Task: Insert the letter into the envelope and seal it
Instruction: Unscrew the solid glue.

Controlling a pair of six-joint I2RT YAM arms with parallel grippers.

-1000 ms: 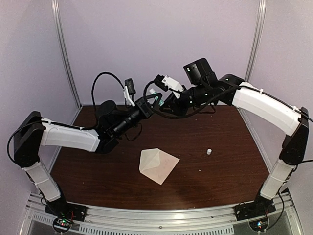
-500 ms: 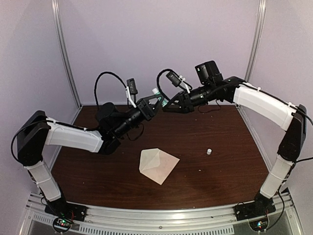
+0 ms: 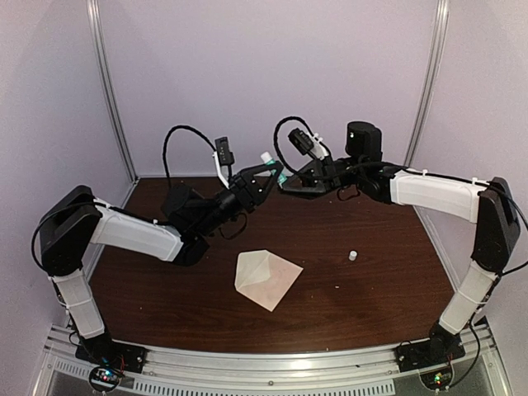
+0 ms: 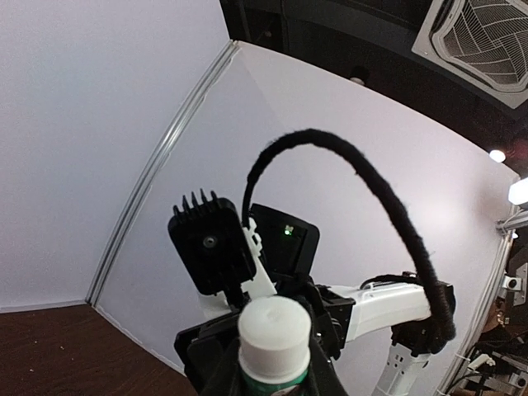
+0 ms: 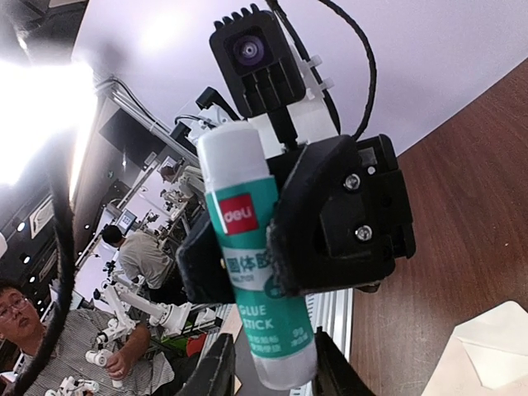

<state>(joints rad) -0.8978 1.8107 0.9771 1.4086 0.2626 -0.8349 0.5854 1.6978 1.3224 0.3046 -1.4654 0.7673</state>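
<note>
Left pincer (image 5: 264, 247): pressed onto the glue stick around its middle. The blocky black pads (image 5: 334, 214) have rough edges, and there are small screw heads on the near one.
Glue stick (image 5: 235, 177): a smooth round plastic tube, plain white in the upper part. A glossy teal label with white lettering wraps the lower part. It is held up in the air, tilted, with its teal end reaching towards the right pincer.
Right pincer (image 5: 276, 371): spread a little, with one dark finger on each side of the stick's teal end. I can see a sliver of gap at one finger. The other runs close along the tube, and I can't tell if it touches.
Envelope (image 3: 266, 278): flat cream-tan paper, matte, with a pointed triangular flap and sharp diagonal creases. It lies on the table below both pincers, well apart from them and nearer the arm bases.
Table (image 3: 371, 214): dark reddish-brown wood grain with a slight sheen, well beneath the pincers.
Small white piece (image 3: 352, 256): a short, round, stubby shape standing on the table. It is below the right pincer and out to its right, well apart from the envelope.
</note>
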